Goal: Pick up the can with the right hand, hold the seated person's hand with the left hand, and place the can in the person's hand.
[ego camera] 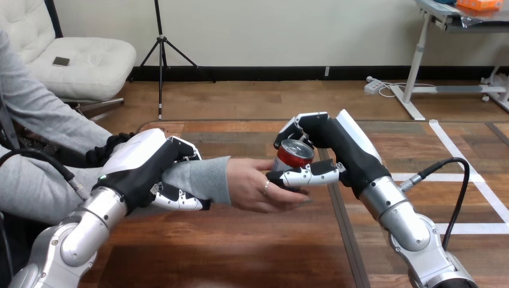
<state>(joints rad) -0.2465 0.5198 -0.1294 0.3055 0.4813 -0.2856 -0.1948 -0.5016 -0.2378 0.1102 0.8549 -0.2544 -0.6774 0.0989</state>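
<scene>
Over the table (240, 252), I've got the right hand (343, 151) curled round the red can (293, 154), between the person's thumb and fingers. Left hand (143, 167) wraps fingers and thumb round the person's grey-sleeved forearm (201, 179).

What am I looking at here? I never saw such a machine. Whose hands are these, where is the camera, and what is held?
This is one picture from a camera on a humanoid robot's head, looking down across a brown wooden table. The robot's own left hand, black with white shells, has its fingers curled round the grey-sleeved forearm of a person seated at the left. Its right hand grips a red metal can with a silver top between the person's thumb and fingers. Whether the can touches the palm, I cannot tell.
</scene>
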